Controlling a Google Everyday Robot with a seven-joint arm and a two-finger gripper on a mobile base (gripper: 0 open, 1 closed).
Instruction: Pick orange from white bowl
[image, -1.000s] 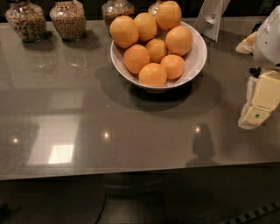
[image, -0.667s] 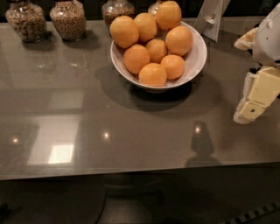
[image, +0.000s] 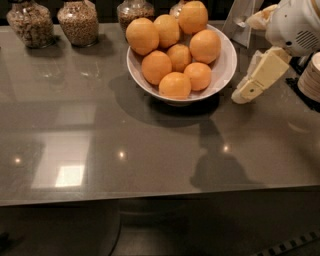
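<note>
Grey countertop (image: 150, 150) stretched before us. Behind and left of the white bowl (image: 226, 67) stood glass jars (image: 77, 22) of grains. The orange (image: 143, 36) sat heaped inside the bowl among others. Just right of the bowl hung the gripper (image: 244, 91), angled down towards its rim; it was spread wide open.

Smooth-skinned, softly sheened round oranges (image: 174, 85) fill a glossy white ceramic bowl (image: 227, 60) on a polished, reflective grey tabletop (image: 150, 150), the matt cream plastic gripper (image: 246, 93) just beside the bowl, clear glass jars (image: 77, 22) behind.
</note>
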